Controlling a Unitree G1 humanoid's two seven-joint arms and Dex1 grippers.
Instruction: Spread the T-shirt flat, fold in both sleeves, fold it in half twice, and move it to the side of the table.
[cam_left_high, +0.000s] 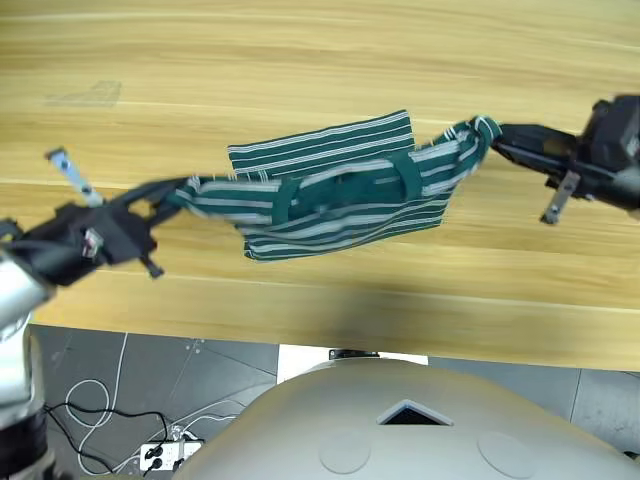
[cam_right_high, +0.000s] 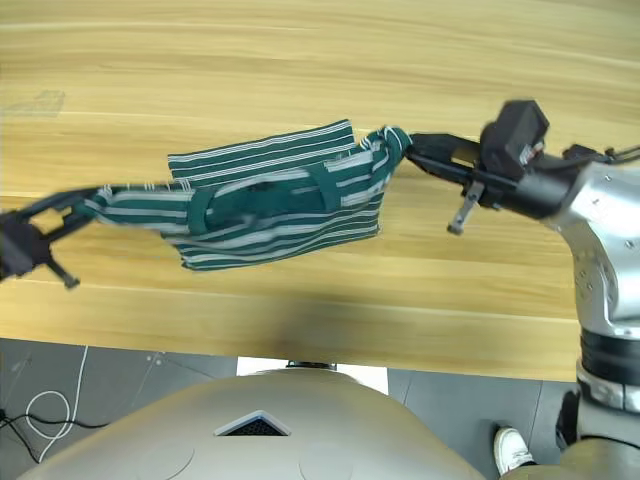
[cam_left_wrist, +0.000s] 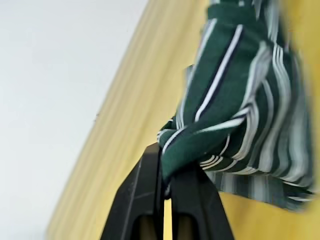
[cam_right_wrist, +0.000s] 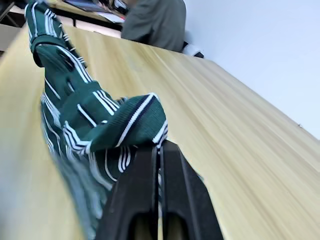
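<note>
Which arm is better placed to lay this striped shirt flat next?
Right, marginally: it sits farther in over the table. Really both are needed, since the left end effector and right end effector each pinch one end of the shirt stretched above it.

Left tool (cam_left_high: 180, 192): my arm held out to the left, fingers clamped tight on one end of the T-shirt (cam_left_high: 340, 195). Right tool (cam_left_high: 497, 136): my arm out right, clamped likewise.
</note>
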